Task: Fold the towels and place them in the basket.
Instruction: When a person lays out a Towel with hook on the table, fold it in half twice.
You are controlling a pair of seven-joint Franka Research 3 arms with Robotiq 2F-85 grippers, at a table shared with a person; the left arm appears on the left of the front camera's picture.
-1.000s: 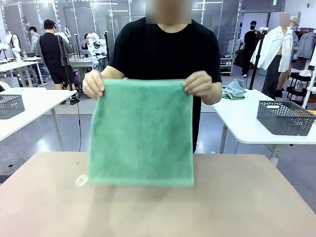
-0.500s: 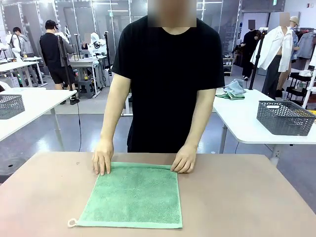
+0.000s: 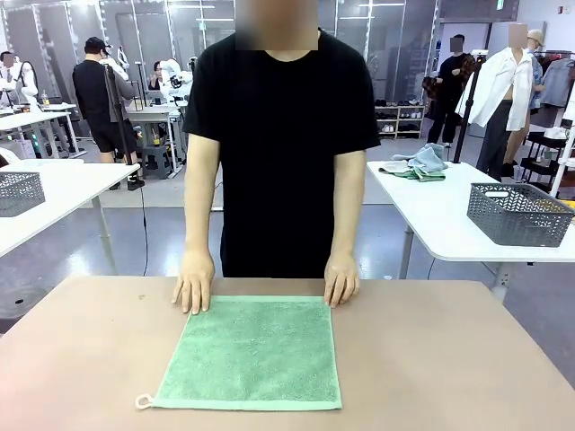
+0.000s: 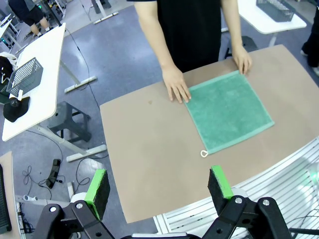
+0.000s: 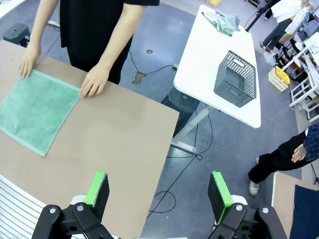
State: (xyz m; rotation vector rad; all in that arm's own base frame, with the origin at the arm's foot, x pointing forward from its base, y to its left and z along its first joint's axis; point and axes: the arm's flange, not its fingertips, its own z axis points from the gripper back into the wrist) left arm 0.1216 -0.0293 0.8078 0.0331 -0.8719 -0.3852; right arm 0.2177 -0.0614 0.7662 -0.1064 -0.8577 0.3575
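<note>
I find the mint-green terry towel (image 3: 250, 352) flat on the tan tabletop (image 3: 449, 359), person's hands (image 3: 193, 280) at its far corners; limp and light, I judge, so I'd pinch a near corner; left gripper (image 4: 158, 184) and right gripper (image 5: 158, 189) gape empty.

Setting: open-plan research laboratory. Identified by white worktables (image 3: 431, 211) ranged on a bare grey floor (image 3: 54, 260); glass partition walls (image 3: 63, 27) along the back; a black cable (image 3: 144, 233) trailed to the floor; a grey stool (image 4: 70, 122) beside one table; people (image 3: 94, 90) occupied at far benches.
</note>
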